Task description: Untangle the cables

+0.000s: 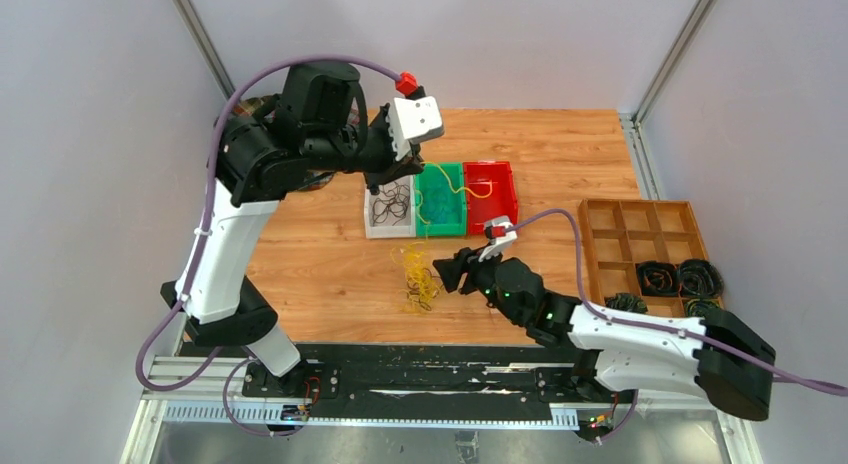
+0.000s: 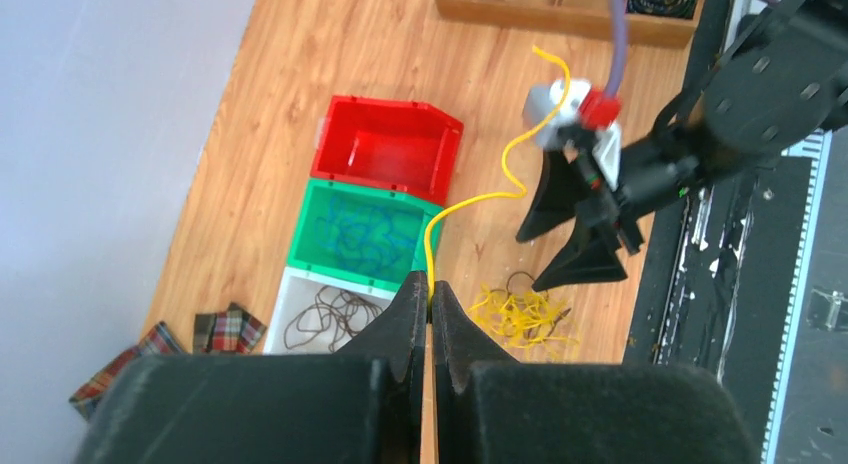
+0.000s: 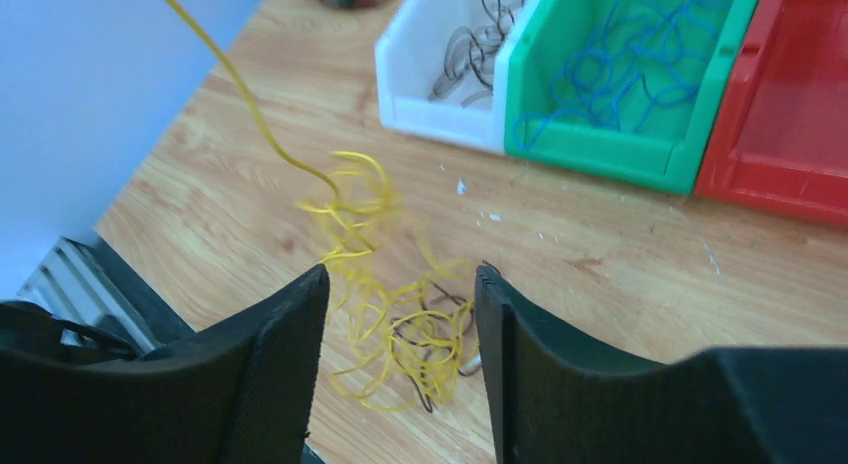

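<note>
The left hand [image 2: 430, 302] pinches one yellow cable [image 2: 512, 172], raised but still running down into the tangle [image 3: 410, 354] lying on the counter [image 3: 620, 244]; sorting comes later, likely into the red bin [image 2: 385, 149], while the right hand [image 3: 402, 274], jaws apart, picks another strand

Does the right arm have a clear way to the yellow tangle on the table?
Probably yes: the right gripper hangs open right at the yellow tangle, with nothing between them.

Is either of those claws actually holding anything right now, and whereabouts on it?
The left gripper pinches a yellow cable between its closed fingertips; one part dangles loose, another runs down into the tangle. That is not its very end. The right gripper holds nothing.
</note>
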You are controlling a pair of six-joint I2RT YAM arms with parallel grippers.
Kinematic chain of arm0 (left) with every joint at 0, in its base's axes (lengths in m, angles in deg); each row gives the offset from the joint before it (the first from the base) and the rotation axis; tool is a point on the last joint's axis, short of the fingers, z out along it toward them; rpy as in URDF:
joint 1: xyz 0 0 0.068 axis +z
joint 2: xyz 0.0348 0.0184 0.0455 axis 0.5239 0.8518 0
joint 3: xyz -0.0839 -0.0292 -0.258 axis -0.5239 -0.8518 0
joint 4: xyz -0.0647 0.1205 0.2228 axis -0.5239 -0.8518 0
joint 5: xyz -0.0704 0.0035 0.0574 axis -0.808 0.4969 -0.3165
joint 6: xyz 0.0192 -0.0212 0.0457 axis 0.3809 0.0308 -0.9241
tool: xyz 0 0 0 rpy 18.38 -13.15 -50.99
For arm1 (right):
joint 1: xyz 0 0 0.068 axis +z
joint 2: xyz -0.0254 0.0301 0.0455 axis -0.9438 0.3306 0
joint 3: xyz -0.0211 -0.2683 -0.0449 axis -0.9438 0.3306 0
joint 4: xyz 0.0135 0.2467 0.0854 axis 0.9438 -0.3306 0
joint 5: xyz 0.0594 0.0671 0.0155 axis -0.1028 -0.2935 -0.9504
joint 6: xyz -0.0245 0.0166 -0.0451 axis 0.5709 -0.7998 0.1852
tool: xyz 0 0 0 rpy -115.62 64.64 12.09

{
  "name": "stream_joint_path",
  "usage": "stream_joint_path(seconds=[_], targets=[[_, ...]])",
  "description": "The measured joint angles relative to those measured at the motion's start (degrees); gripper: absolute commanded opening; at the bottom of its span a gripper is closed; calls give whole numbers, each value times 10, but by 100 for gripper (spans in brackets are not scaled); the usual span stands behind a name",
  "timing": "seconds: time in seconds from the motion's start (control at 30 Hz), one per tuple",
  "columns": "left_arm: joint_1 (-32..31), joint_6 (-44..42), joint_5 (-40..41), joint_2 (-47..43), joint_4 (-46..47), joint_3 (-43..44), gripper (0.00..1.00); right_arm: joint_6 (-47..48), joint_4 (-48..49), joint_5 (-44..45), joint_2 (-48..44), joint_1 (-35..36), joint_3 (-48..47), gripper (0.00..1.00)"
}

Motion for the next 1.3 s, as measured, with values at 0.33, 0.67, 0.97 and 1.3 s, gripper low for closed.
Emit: stream_joint_path(seconds=[0.33,0.67,0.97,1.3], targets=[[0,-2,5,0,4,-37,0,55,-18,-17,-91,0,-49,72],[-1,-4,3,0,6,-27,0,123,-6,-34,4,0,-108,67],[-8,-6,-12,-12,6,-14,0,139,10,-31,47,0,-132,47],[-9,-20,7,-22,26,13,0,84,57,-64,144,0,-116,37]])
